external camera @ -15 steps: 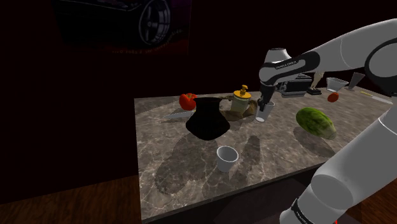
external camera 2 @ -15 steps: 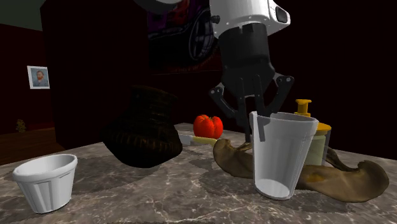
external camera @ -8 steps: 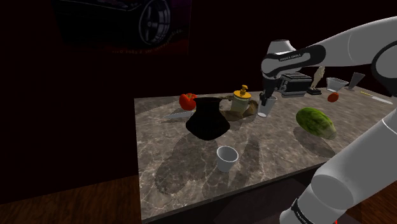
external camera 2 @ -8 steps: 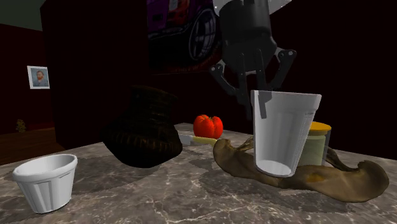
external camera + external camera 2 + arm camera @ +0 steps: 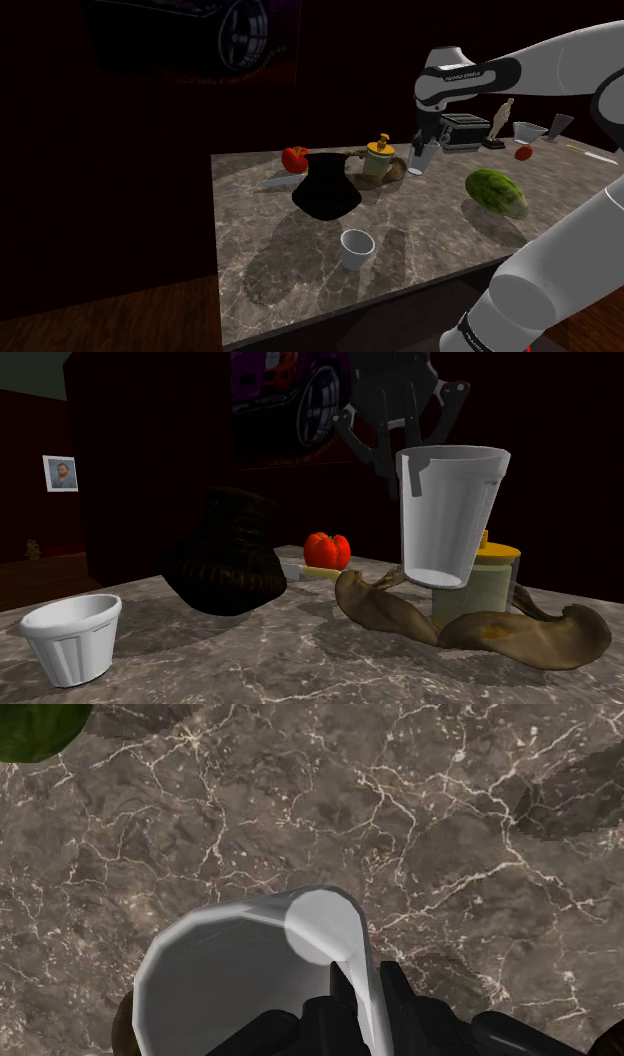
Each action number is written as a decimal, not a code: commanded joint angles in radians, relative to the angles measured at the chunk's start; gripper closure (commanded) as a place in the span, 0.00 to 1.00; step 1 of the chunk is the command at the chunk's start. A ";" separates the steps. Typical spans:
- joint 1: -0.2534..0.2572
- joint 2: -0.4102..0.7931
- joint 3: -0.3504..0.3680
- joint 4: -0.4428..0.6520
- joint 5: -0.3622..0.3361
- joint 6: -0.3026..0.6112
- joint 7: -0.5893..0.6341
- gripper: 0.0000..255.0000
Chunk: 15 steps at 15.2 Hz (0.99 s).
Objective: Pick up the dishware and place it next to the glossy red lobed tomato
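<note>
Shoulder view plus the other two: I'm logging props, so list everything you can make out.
Tall white tapered cup: one, white, held by its rim, above the counter.
Short white ribbed cup: one, white, counter's near side.
Glossy red lobed tomato: one, red, counter's far corner.
Black ribbed pot: one, black, mid-counter.
Yellow-lidded jar: one, yellowish, near the tall cup.
Brown wrinkled strip: one, brown, by the jar.
Green oval melon: one, green, shoulder view's right.
Grey toaster: one, grey, far edge.
Tan figurine: one, tan, beside the toaster.
White bowl: one, white, beyond the figurine.
Marble counter: one, brown, bearing these.
Black two-finger gripper: one, black, shut on the tall cup's rim.
</note>
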 commanded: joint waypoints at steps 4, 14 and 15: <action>0.003 -0.009 0.006 0.060 0.004 -0.069 -0.008 1.00; 0.051 0.087 0.060 0.212 0.043 -0.145 0.065 1.00; 0.059 0.108 0.070 0.236 0.050 -0.151 0.081 1.00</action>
